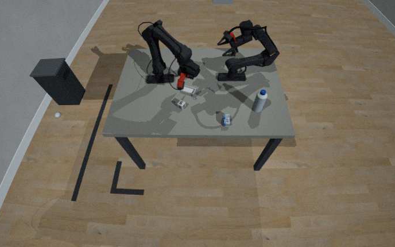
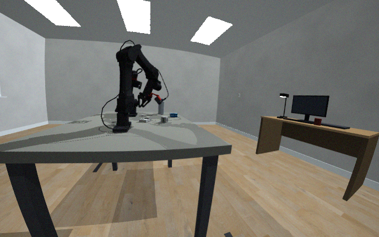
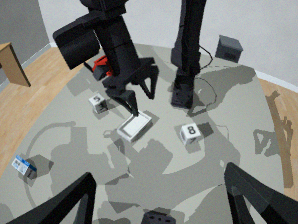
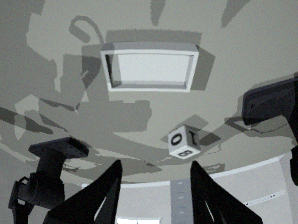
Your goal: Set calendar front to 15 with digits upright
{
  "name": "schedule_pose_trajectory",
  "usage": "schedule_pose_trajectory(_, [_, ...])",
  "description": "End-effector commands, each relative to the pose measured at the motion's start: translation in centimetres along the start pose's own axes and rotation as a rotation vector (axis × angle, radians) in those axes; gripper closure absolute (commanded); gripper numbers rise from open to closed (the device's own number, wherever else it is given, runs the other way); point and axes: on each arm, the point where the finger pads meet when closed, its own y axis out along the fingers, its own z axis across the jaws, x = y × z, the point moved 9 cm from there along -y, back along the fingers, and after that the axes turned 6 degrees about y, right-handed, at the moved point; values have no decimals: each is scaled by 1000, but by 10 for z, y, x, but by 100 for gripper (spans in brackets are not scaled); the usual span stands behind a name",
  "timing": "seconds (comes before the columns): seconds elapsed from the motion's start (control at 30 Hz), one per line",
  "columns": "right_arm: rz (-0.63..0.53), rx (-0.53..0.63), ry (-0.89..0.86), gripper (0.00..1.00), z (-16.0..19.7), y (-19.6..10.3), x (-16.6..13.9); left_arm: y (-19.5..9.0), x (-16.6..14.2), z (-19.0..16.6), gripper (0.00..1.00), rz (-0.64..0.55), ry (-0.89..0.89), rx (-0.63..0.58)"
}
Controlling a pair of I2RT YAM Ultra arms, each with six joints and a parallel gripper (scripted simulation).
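The white tray [image 1: 188, 90] [image 2: 145, 120] [image 3: 134, 126] [image 4: 150, 69] lies empty on the table. One white cube [image 1: 181, 104] [image 2: 163, 119] [image 3: 98, 103] stands beyond it on the table half away from the bottle, a 5 on top. The other cube [image 3: 190, 133] [image 4: 184, 142] stands on the robot side of the tray, an 8 on top; 0 and 1 show on its sides in the right wrist view. The arm hides it in the top view. My right gripper [image 3: 144, 107] [image 4: 156, 165] is partly open and empty, above the table near the tray. My left gripper [image 1: 220, 50] [image 3: 158, 177] is wide open and empty, raised away from both cubes.
A white bottle with a blue cap [image 1: 259, 102] [image 2: 161, 108] stands on the left arm's side. A blue and white carton [image 1: 227, 119] [image 2: 173, 114] [image 3: 23, 167] lies near the table edge farthest from the arms. The right arm's base [image 3: 182, 96] stands near the 8 cube.
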Motion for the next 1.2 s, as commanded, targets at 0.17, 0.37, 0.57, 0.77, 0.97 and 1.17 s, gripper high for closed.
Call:
schedule_pose_trajectory(0.17, [28,36,17,36,31,-26,94,55,9,19,0,-24,-92,231])
schedule_pose_trajectory(0.37, [54,74,86,36,28,-33,155,73,-2,33,0,4,-136,330])
schedule_pose_trajectory(0.57, [70,100,141,36,20,-36,194,78,-10,37,0,39,-156,358])
schedule_pose_trajectory(0.77, [75,104,159,36,20,-36,198,76,-7,37,0,30,-154,359])
schedule_pose_trajectory(0.97, [69,119,148,36,25,-28,196,76,-7,37,0,30,-154,359])
schedule_pose_trajectory(1.17, [76,107,159,36,27,-15,195,76,-7,37,0,30,-154,359])
